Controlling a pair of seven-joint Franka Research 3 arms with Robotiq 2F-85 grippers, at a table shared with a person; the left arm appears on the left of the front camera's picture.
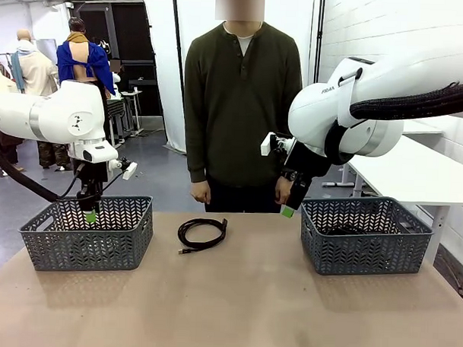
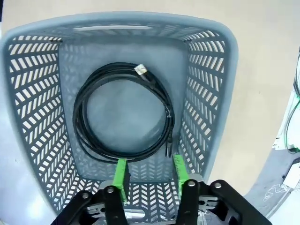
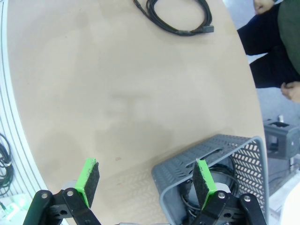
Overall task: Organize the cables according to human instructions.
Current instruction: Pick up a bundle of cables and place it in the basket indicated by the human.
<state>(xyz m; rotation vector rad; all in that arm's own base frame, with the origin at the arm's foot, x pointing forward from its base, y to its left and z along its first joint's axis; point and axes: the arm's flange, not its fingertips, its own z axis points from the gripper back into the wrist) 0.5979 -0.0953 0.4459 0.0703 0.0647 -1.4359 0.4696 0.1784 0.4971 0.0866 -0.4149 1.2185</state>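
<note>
1. Left gripper (image 1: 89, 214). In the front view I see it at the left of the frame, pointing down over the left basket (image 1: 84, 244). In the left wrist view the left gripper (image 2: 149, 161) rises from the bottom edge with its green pads (image 2: 121, 176) parted. Nothing sits between them.

2. First coil (image 2: 124, 112). It lies flat on the floor of the left basket (image 2: 33, 117), in the centre of the left wrist frame. It is a round black loop of several turns, with a pale connector tip at its upper edge. The pad tips are near the lower arc of the loop. They do not touch it.

3. Right gripper (image 1: 289, 211). In the front view it hangs right of centre, just beside the near-left corner of the right basket (image 1: 366, 250). In the right wrist view the right gripper (image 3: 146, 163) is spread wide, and bare table (image 3: 117, 93) and part of the right basket show between the fingers. Black cords (image 3: 229, 171) show inside the right basket (image 3: 187, 161), at the lower right of that frame.

4. Second coil (image 1: 203, 233). It lies on the table (image 1: 234, 303) between the two baskets, at frame centre and apart from both. The right wrist view shows the second coil (image 3: 180, 16) at the top edge.

5. Person (image 1: 238, 105). The person stands at the far edge of the table, top centre, with both hands lowered at the sides.
</note>
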